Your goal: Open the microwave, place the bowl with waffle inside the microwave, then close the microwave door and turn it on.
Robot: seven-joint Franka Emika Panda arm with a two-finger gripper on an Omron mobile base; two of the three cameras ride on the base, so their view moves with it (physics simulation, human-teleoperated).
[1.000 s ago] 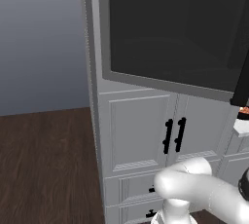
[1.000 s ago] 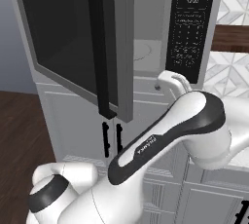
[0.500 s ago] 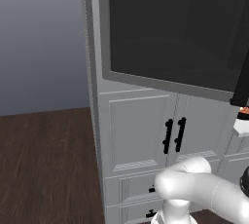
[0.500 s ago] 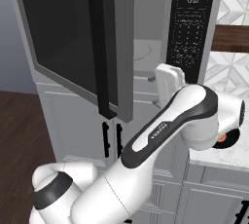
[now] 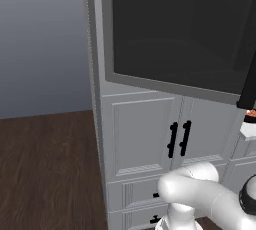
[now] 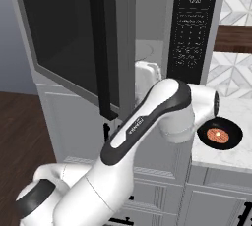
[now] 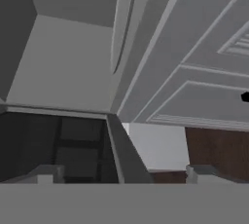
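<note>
While the microwave door (image 6: 74,48) hangs swung open, the tool (image 7: 121,172) sits at its lower edge, jaws spread wide and holding nothing. Beside the microwave (image 6: 194,28), the bowl (image 6: 220,133) with the waffle (image 6: 216,134) rests on the surface (image 6: 231,154).

- The microwave door (image 6: 74,48) stands swung out to the left — its black bar handle (image 6: 101,48) juts into the approach.
- A gap between door edge and control strip (image 6: 189,28) opens to the pale cavity floor (image 6: 147,50).
- The arm's white wrist stands in front of that gap.
- The bowl (image 6: 220,134) sits on the counter (image 6: 231,154), right — room above it.
</note>
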